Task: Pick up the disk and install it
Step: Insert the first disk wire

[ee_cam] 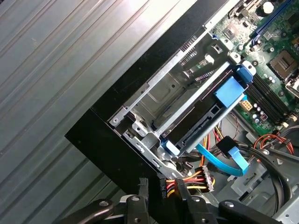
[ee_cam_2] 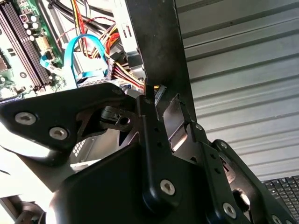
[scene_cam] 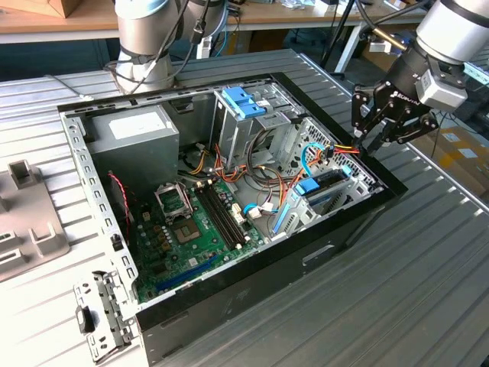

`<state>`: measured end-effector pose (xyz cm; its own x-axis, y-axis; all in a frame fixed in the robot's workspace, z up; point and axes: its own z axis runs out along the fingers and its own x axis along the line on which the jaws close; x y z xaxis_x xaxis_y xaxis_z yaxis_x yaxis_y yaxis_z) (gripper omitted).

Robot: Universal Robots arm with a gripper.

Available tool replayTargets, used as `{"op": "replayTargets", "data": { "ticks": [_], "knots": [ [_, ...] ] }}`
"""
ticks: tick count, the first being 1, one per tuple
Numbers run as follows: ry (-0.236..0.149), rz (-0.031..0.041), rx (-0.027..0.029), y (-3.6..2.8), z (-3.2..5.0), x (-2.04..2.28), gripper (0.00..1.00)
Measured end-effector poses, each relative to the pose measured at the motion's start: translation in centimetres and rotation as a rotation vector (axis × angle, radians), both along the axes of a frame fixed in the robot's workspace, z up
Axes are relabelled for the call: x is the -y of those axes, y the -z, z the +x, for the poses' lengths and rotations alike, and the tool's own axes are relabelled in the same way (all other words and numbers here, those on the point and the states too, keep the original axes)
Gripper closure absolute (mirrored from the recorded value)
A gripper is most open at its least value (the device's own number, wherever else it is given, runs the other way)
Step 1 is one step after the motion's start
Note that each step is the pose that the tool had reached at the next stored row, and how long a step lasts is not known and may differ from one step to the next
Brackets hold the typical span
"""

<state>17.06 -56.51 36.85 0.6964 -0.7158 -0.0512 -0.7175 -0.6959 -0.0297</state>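
The black two-fingered gripper (scene_cam: 372, 142) is held narrowly parted and empty over the corner of the open black computer case (scene_cam: 348, 229), near the seated grey, blue-framed disk (ee_cam: 205, 112).

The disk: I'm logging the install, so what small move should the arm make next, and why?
Probably a short move down, to close on the plug of the red-and-yellow wires. The disk already lies in the metal bay at the case's corner, and the pincer sits apart from it, low by the black case wall beside the red-and-yellow wires. Whether the disk is fully seated, I cannot tell.
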Motion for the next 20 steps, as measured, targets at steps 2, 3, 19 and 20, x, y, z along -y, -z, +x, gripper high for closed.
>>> {"op": "replayTargets", "data": {
  "ticks": [2,3,19,20],
  "knots": [
    [-0.003,-0.0001,0.0000,0.18,0.01,0.00,0.64],
    [-0.004,0.0000,0.0000,0.23,0.01,0.00,0.64],
    [-0.005,-0.0001,0.0000,0.39,0.03,0.00,0.82],
    [-0.005,-0.0001,0.0000,0.39,0.03,0.00,0.82]
  ]
}}
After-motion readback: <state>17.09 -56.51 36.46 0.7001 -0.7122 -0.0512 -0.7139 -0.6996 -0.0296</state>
